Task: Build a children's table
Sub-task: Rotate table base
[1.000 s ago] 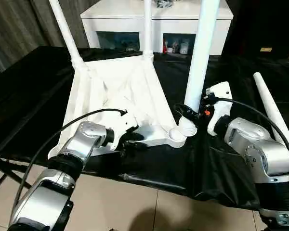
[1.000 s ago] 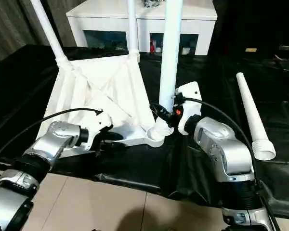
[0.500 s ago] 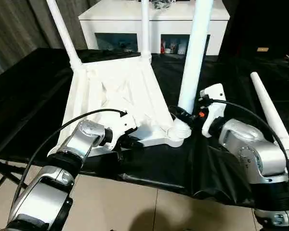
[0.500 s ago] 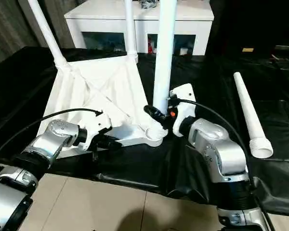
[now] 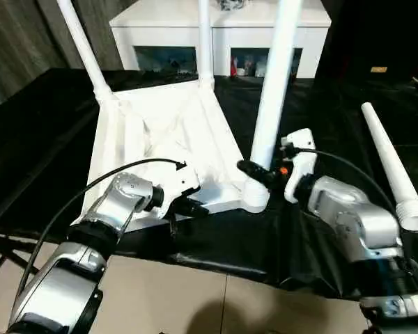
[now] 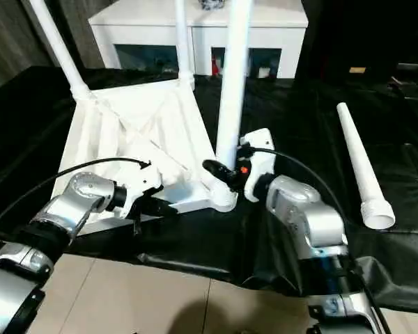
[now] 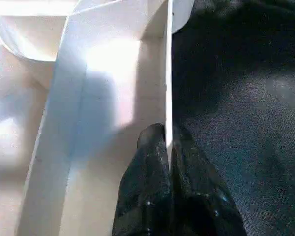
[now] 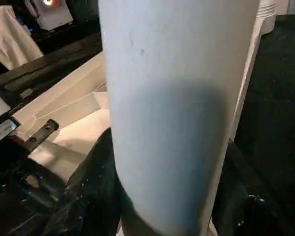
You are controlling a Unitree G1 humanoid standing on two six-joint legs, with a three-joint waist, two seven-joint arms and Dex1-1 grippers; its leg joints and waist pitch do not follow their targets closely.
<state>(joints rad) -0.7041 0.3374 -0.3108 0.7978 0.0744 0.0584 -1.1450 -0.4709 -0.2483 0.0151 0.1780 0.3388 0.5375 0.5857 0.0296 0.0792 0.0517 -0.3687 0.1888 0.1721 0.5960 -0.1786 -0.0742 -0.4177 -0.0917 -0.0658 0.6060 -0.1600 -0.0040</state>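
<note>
Since the earlier frame, the left gripper point(image 5: 189, 207) has gone from part-open to pinched: the left wrist view shows its two black fingers point(image 7: 147, 182) together on the thin near rim of the tabletop point(image 5: 164, 132).

Black cloth point(image 5: 42, 139) covers the work surface; its near edge hangs over the tiled floor point(image 5: 195, 299) at 6 o'clock. Open cloth lies at 9 o'clock of the tabletop and between tabletop and loose leg.

Tabletop lies ribbed side up, centre-left, with its near edge close to the cloth's near edge. Two legs point(image 5: 83, 49) stand in the far corner sockets at 11 and 12 o'clock.

White cabinet point(image 5: 219, 28) stands beyond, at 12 o'clock.

A third leg point(image 5: 272, 97) stands upright at the near right corner socket point(image 5: 254, 198). The right gripper point(image 5: 254, 174) has its fingers apart around this leg's lower end, one to each side in the right wrist view, clamped on it.

The loose leg point(image 5: 390, 160) lies on the cloth at 3 o'clock, well apart from the tabletop, wide end nearest.
</note>
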